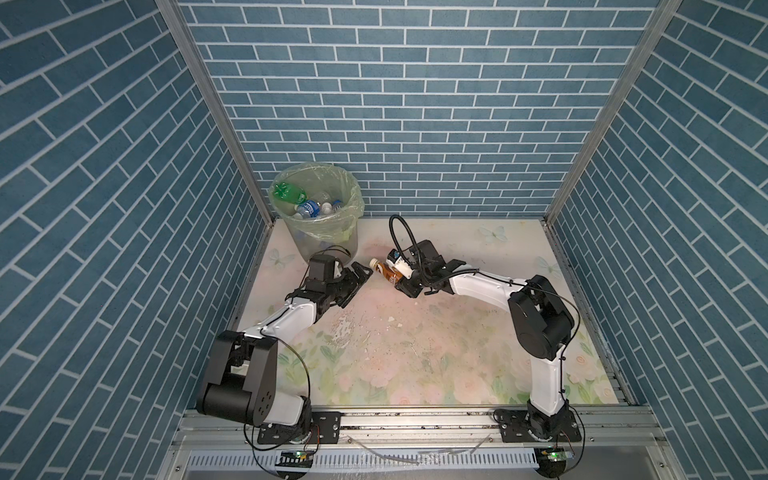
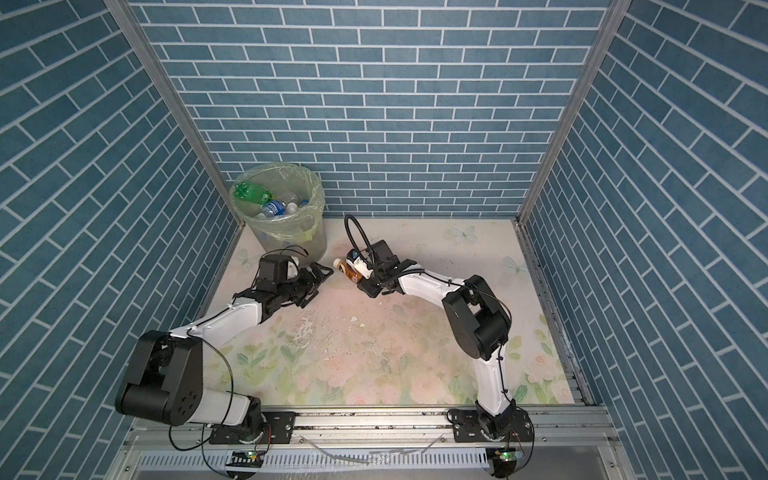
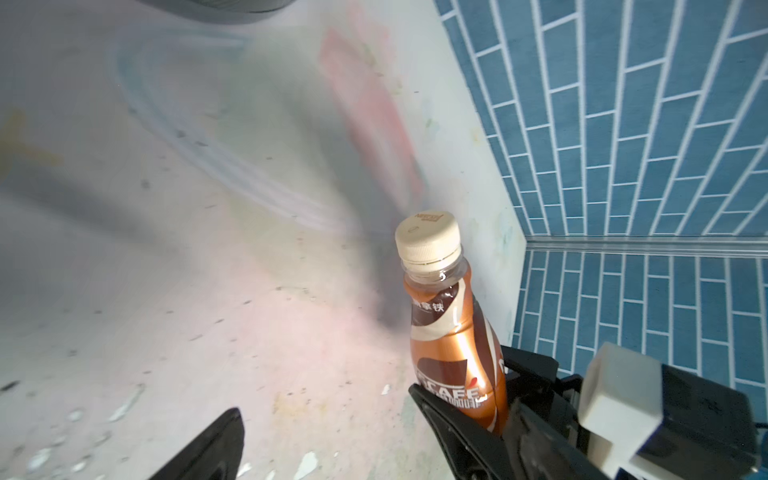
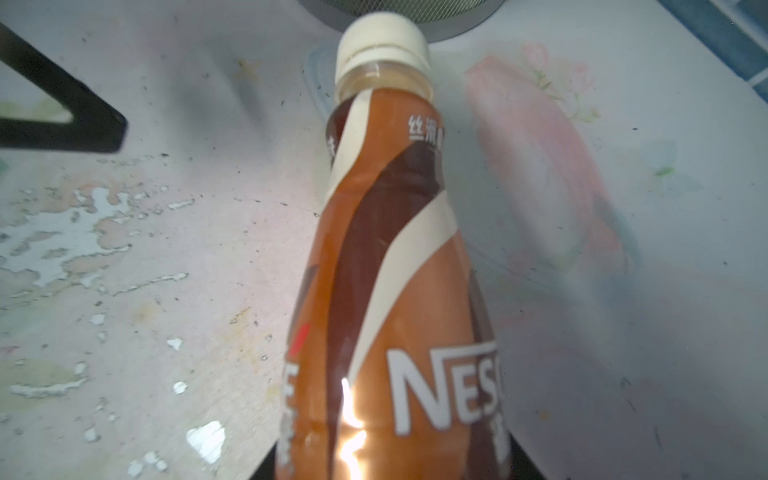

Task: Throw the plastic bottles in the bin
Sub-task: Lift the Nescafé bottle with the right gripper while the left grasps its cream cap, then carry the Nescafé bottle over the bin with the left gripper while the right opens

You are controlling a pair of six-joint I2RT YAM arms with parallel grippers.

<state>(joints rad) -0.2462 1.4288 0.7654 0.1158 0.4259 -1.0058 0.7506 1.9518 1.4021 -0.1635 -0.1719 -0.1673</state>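
Brown bottle (image 4: pixel 395 270) is clamped by its fat end in my right pincer (image 1: pixel 399 279), lying nearly flat with the cap aimed at my wide-open left pincer (image 1: pixel 357 284), just beside it and nearer the bin (image 1: pixel 360 205), so probably 1 handover next.

In the right wrist view the edge cut off the brown-labelled bottle (image 4: pixel 395 270), hiding its base. The left wrist view showed the bin (image 3: pixel 216 5) only as a blurred grey sliver.
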